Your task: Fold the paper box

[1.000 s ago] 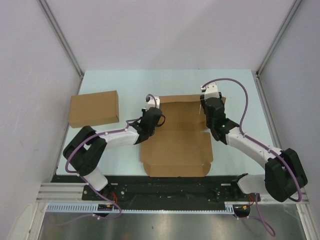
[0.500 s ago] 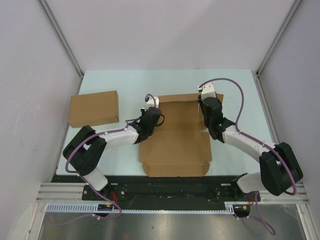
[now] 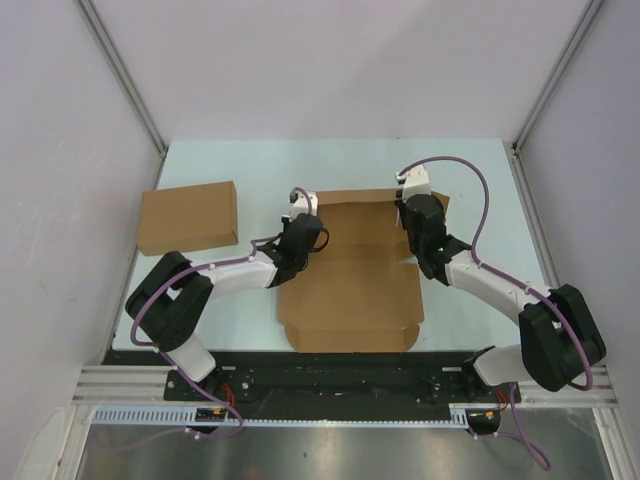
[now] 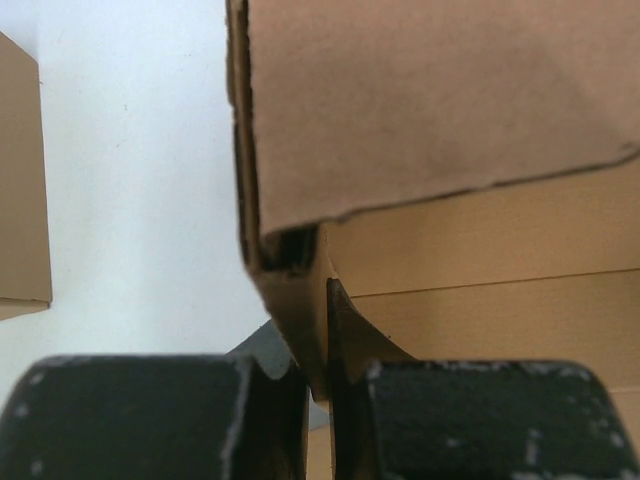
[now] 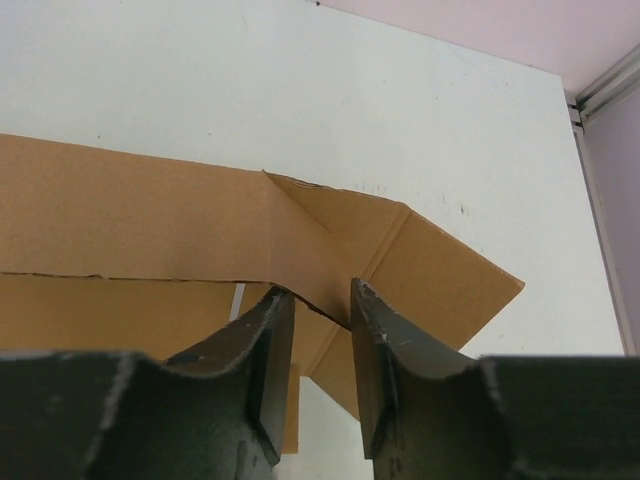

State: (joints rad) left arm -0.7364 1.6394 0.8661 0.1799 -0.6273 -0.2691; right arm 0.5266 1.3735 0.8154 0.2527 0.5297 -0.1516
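Our left gripper [image 4: 320, 385] is clamped on the paper box [image 4: 450, 100]. In the left wrist view its two dark fingers meet on a thin upright wall of cardboard, with no gap showing beside the sheet. That wall runs away from the fingers to a corner. There a second raised panel crosses to the right and leans over the flat, creased floor of the box. From above, this gripper sits at the far left corner of the box.

Our right gripper [image 5: 312, 345] stands at the far right corner. Its fingers are a narrow gap apart and straddle the lower edge of the folded corner, where the long far wall meets a flap that angles off to the right. We cannot tell whether the pads press on the cardboard or only stand either side of it.

The paper box lies in the middle of the table [image 3: 250, 160], between the two arms. Its wide near panel is flat and reaches almost to the near edge of the table, and its far end is turned up. A small piece of flap shows just to the right of the right gripper.

Well apart to the left, at the left edge of the table, sits a plain cardboard box [image 3: 188, 217], closed. One side of it also shows at the left of the left wrist view. A purple cable [image 3: 482, 215] arches over the right arm.
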